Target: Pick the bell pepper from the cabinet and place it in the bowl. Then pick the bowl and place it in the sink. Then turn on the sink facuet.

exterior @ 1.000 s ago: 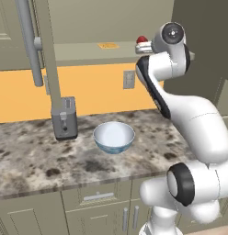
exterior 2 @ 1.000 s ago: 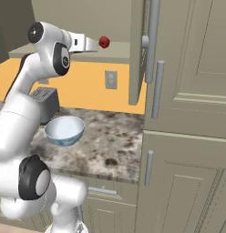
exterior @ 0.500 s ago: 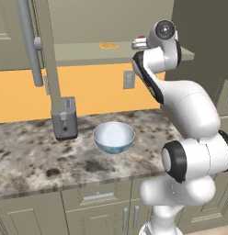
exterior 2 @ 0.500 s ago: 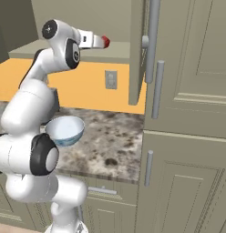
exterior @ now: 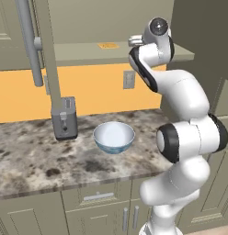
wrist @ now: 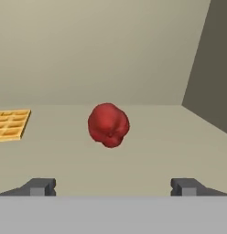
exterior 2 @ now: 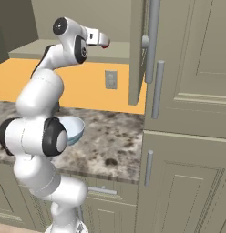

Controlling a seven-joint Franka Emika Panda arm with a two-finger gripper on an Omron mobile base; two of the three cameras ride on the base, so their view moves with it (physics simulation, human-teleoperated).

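The bell pepper sits on the cabinet shelf, straight ahead of the claw and centred between its tips, not yet reached. The claw is fully open and empty.

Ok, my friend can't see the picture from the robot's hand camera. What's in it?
A small glossy red bell pepper sits on a plain olive-grey cabinet shelf, straight ahead of the wide-open gripper. A flat golden waffle lies on the shelf at the left edge.
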